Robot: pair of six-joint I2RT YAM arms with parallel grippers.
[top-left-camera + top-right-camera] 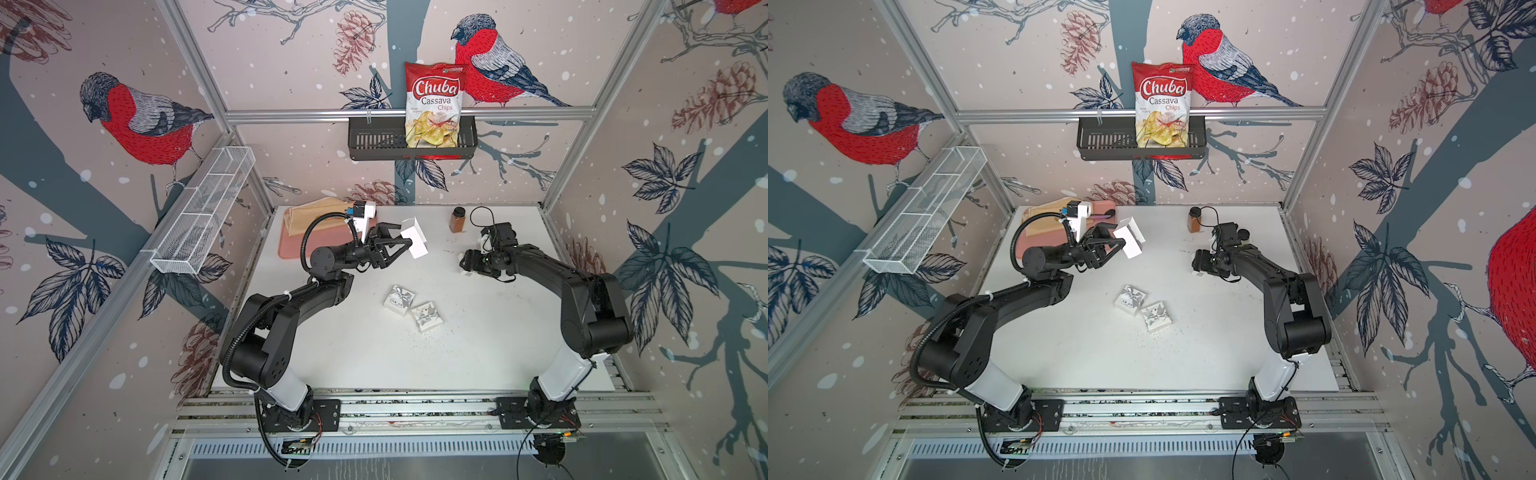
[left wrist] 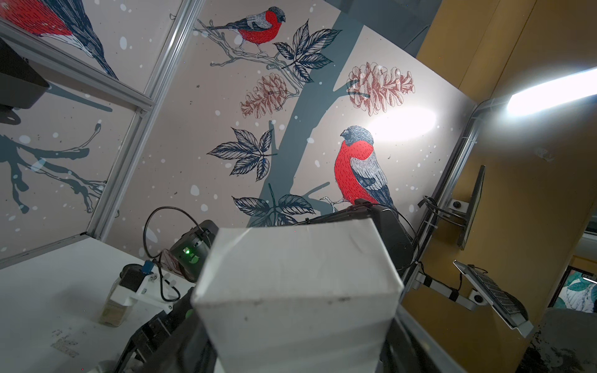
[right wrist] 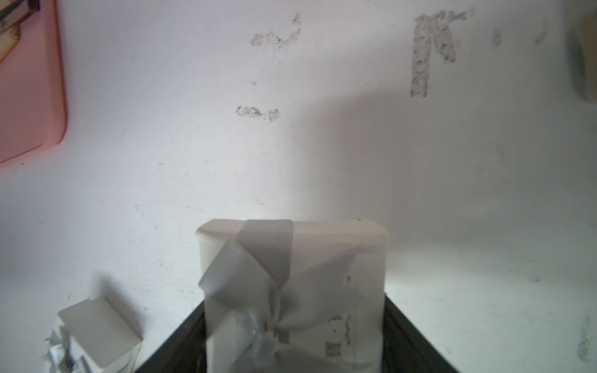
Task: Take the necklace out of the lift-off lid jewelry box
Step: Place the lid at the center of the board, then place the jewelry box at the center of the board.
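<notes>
My left gripper (image 1: 409, 241) is raised over the back middle of the table, shut on a plain white jewelry box (image 1: 417, 237), which it holds tilted. In the left wrist view the box (image 2: 297, 274) fills the space between the jaws. My right gripper (image 1: 464, 266) is low at the right, shut on a white lid (image 3: 323, 258) with a grey ribbon bow. The necklace is hidden in every view. Two more small white ribboned boxes (image 1: 399, 300) (image 1: 427, 318) lie side by side mid-table, apart from both grippers.
A brown spice jar (image 1: 457, 219) stands at the back, near the right gripper. At the back left a pink tray (image 1: 291, 245) carries a tan bag (image 1: 320, 212). A black wall basket (image 1: 374, 143) holds a chips bag (image 1: 434, 104). A white wire shelf (image 1: 203, 212) hangs on the left.
</notes>
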